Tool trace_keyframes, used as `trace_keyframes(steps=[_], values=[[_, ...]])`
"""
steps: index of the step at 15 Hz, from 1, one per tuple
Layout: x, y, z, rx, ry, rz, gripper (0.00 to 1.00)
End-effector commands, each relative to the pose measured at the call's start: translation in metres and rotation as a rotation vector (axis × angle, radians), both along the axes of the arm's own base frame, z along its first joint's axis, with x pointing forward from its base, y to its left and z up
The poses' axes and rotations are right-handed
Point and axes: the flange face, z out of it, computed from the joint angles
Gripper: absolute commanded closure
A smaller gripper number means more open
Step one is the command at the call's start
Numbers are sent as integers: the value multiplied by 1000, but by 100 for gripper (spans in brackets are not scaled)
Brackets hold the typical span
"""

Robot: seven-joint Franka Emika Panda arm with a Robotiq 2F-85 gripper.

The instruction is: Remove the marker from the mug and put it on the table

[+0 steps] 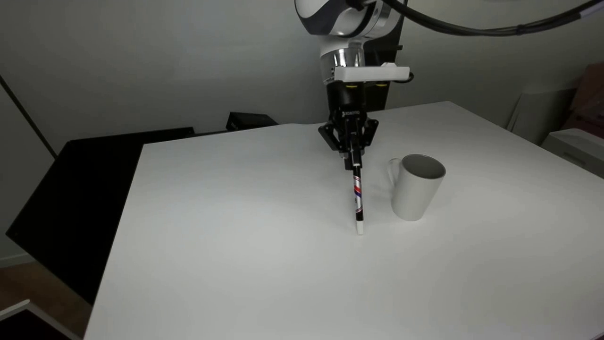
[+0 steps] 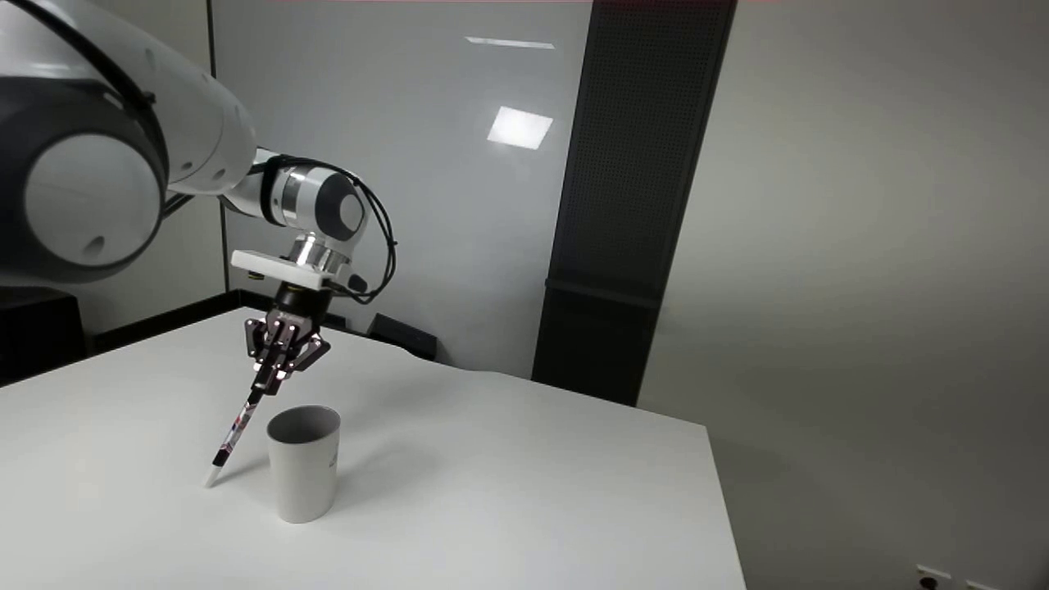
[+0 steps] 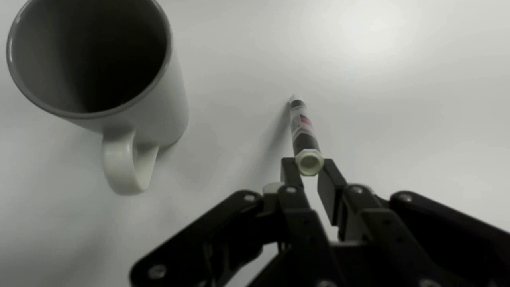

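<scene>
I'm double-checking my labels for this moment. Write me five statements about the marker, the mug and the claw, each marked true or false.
1. The claw grips the marker. True.
2. The white mug stands upright on the white table. True.
3. The marker is inside the white mug. False: it is outside, beside the white mug.
4. The marker is held at a slant. True.
5. The white mug has no handle. False: it has a loop handle.
</scene>
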Motion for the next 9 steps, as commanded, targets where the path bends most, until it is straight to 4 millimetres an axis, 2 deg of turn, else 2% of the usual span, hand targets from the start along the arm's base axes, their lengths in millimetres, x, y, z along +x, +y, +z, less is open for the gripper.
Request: trace_keyframes(steps=[1, 3, 6, 9], values=[[7, 0, 2, -8, -39, 12, 47], [8, 0, 2, -7, -50, 19, 42], [12, 0, 2, -9, -83, 29, 23], [25, 0, 2, -28, -186, 52, 6]])
